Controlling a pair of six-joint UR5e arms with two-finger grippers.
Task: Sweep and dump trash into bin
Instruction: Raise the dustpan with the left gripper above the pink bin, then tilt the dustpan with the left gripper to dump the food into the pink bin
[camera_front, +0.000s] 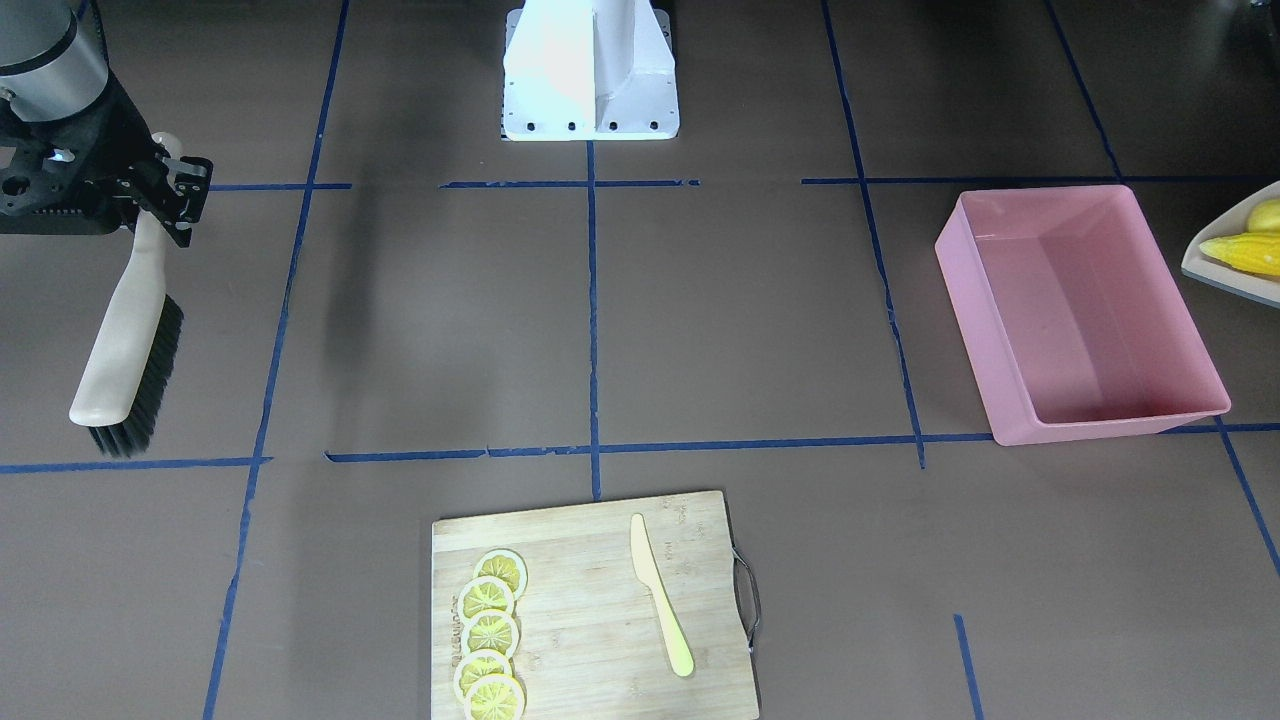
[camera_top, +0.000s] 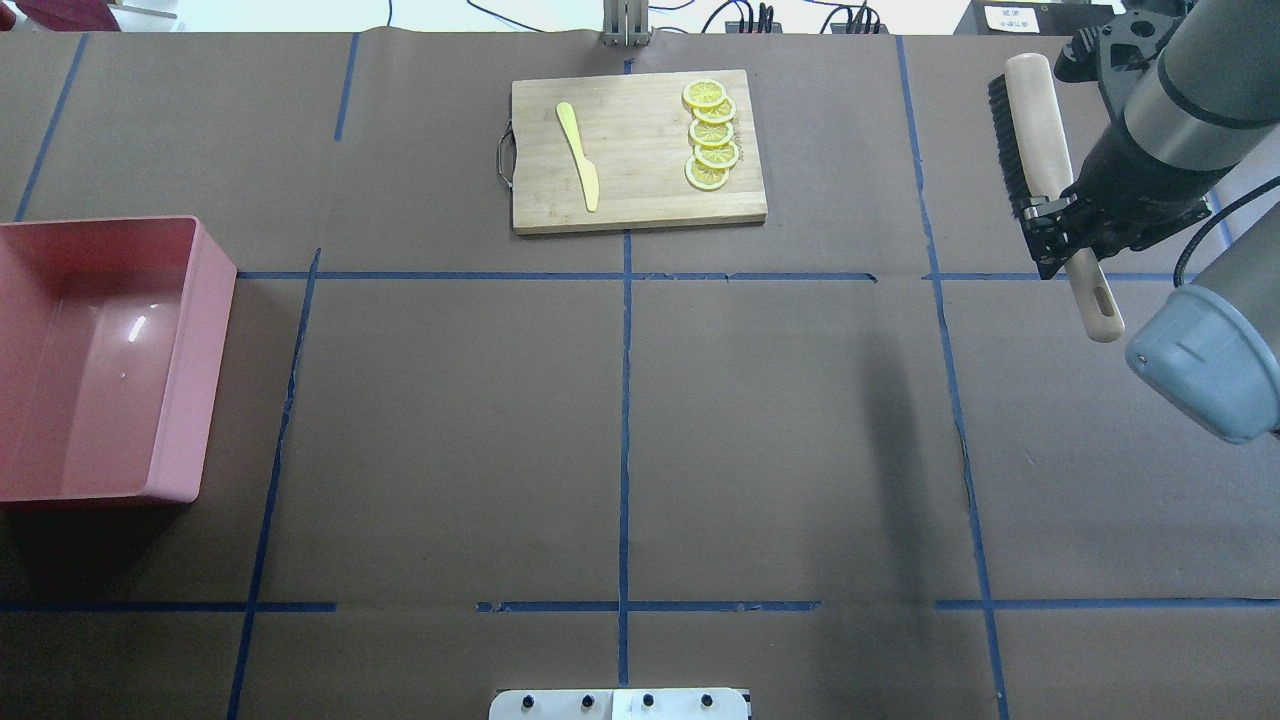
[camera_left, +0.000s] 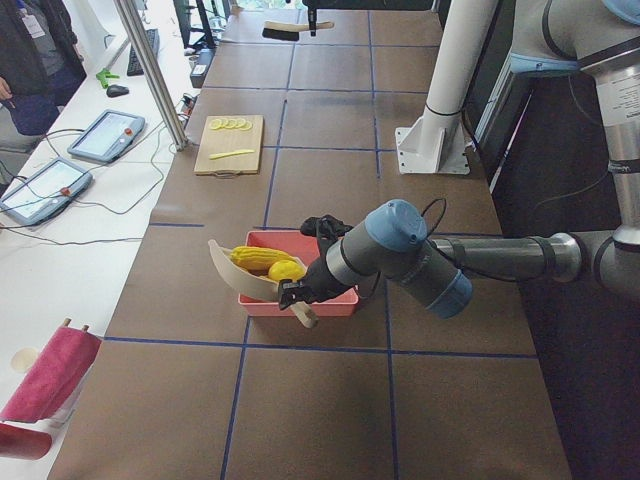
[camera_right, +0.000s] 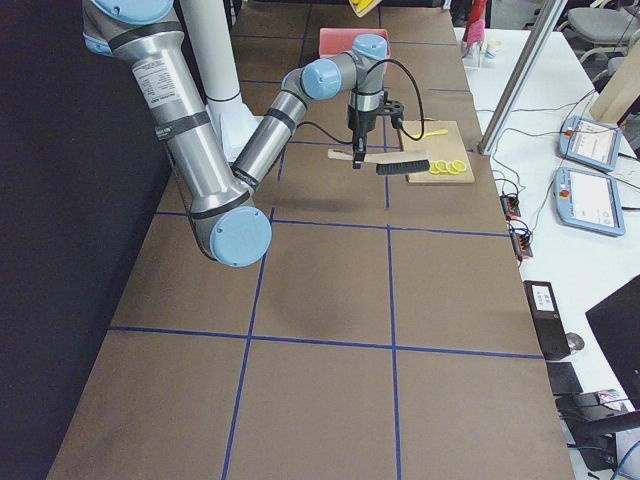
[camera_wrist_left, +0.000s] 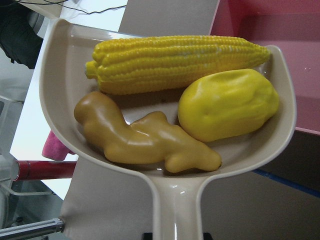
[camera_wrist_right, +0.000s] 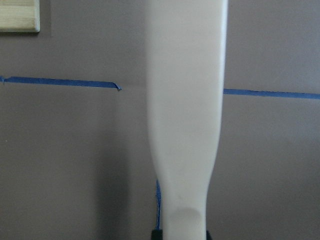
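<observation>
Brown, blue-taped table (camera_top: 450, 420) bears pink bin (camera_top: 212, 360), wooden cutting board (camera_top: 640, 195) and white base (camera_front: 590, 70).

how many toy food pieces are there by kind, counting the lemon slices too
lemon slices: 5
corn cob: 1
yellow lumpy vegetable: 1
ginger root: 1
total: 8

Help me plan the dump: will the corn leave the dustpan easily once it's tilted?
Probably: the corn is round and long, lying across the smooth, glossy dustpan, so it should roll. It looks like light plastic. The knobbly ginger beside it may lag.
</observation>
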